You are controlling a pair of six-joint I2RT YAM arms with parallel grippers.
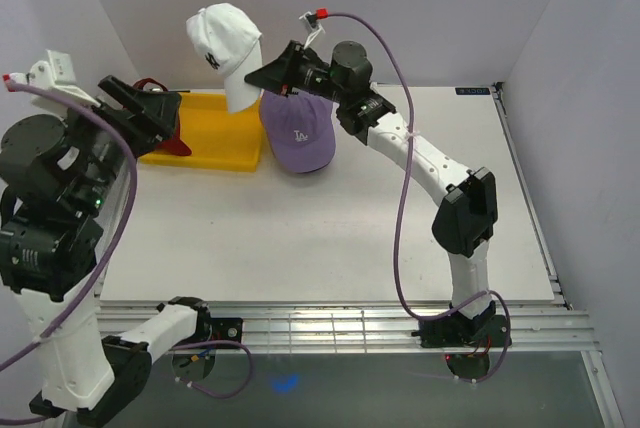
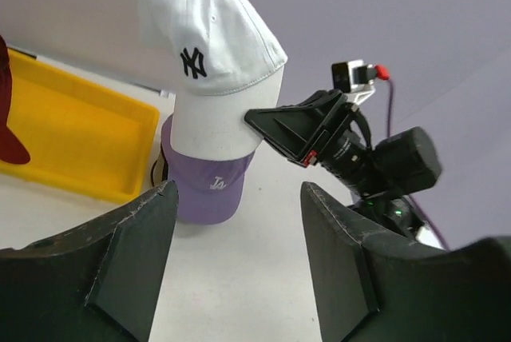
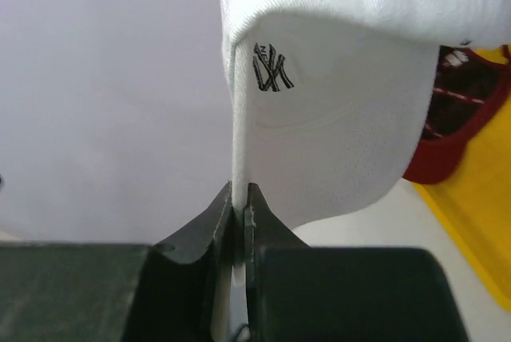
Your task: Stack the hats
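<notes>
Right gripper pinches white hat, partly hiding lavender hat

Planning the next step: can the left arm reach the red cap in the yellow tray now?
Probably yes: its open fingers hang right by the red cap, with nothing between; the right arm holds the white cap up close by.

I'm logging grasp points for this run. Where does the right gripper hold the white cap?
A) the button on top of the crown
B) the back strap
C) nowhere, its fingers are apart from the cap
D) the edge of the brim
D: in the right wrist view the right gripper is pinched shut on the thin edge of the white cap brim, which hangs down below the crown.
</notes>
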